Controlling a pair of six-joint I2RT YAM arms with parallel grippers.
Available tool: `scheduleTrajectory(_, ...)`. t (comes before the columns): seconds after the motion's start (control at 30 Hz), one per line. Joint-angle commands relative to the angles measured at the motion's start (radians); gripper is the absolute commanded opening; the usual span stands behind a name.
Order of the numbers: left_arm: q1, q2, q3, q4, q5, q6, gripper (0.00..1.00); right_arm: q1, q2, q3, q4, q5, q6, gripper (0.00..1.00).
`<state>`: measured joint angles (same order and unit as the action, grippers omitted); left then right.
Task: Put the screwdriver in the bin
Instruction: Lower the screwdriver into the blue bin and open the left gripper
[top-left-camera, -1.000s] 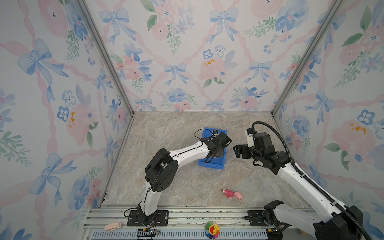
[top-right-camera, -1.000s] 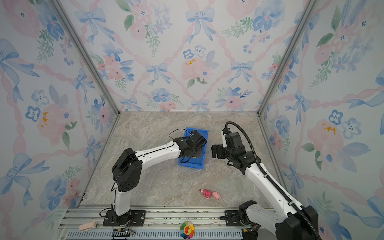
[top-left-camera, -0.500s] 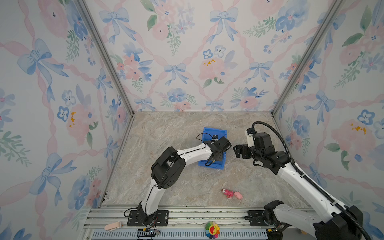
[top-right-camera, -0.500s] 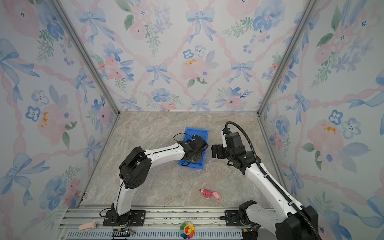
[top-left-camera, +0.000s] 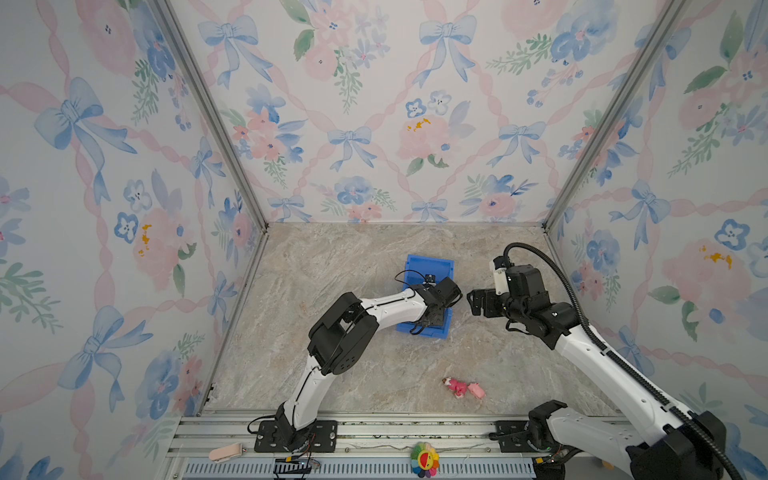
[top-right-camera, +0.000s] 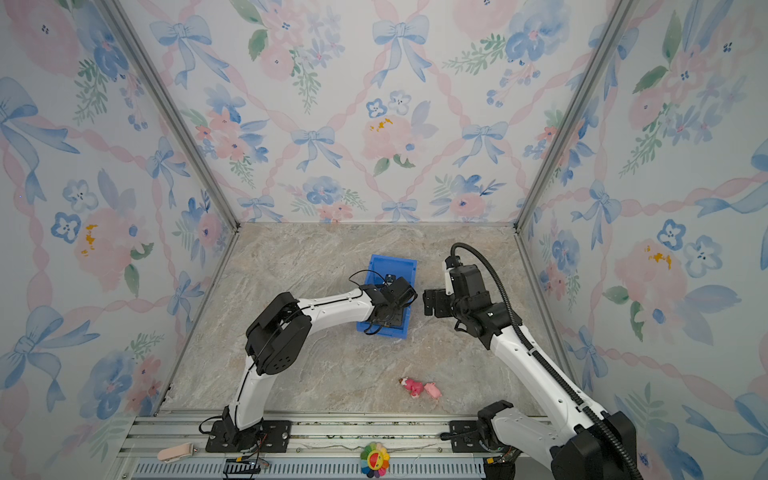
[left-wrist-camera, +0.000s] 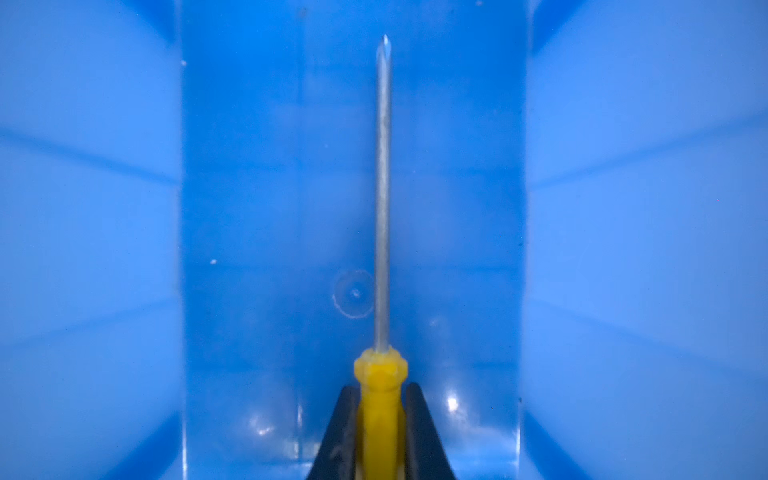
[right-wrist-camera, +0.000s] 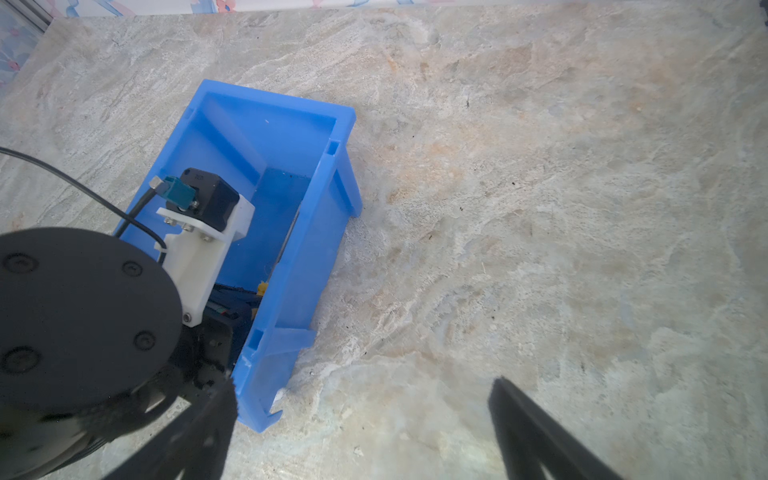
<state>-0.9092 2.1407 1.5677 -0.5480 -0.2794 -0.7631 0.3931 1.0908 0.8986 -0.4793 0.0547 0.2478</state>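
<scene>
**Change since the earlier frames:** the left arm's elbow has swung toward the bin (top-left-camera: 430, 264), and the left gripper (left-wrist-camera: 380, 388) has sunk deeper between its walls. The right arm has not shifted.

**Position:** the bin stands near the middle of the desk (top-left-camera: 332, 270). The screwdriver (left-wrist-camera: 382, 199) is inside it, lying along its length with the tip toward the far wall.

**Jaws:** the left jaws are clamped on the yellow handle. The right gripper (right-wrist-camera: 363, 384) is spread wide and empty, just beside the bin's outer wall.

**Risks:**
- The gripper body fills much of the narrow bin. On withdrawal it could snag a wall and drag or tip the light bin across the smooth desk.
- Whether the shaft rests on the floor is unclear. If released from above, it may bounce.

**Materials:**
- Bin: glossy moulded blue plastic with straight walls and a faint circular mould mark on the floor.
- Shaft: thin, dull grey metal, pointed.
- Handle: yellow plastic with a faceted collar.
- Desk: stone-patterned, beige-grey.
- Pink toy (top-left-camera: 460, 386): near the front edge.
</scene>
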Motion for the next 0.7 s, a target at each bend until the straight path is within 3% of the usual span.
scheduleTrajectory(0.0,0.007,0.029,0.013,-0.007,-0.010,-0.011,0.10,-0.009,-0.017,-0.007,-0.025,0.022,0.011,0.97)
scheduleTrajectory(0.27,0.006,0.015,0.017,-0.008,-0.015,-0.009,0.26,-0.013,-0.018,0.006,-0.030,0.025,0.011,0.97)
scheduleTrajectory(0.43,0.006,-0.002,0.017,-0.008,-0.020,-0.008,0.29,-0.013,-0.019,0.011,-0.032,0.022,0.011,0.97)
scheduleTrajectory(0.67,0.007,-0.064,0.005,-0.007,-0.046,-0.006,0.47,-0.013,-0.028,0.018,-0.038,0.023,0.011,0.97)
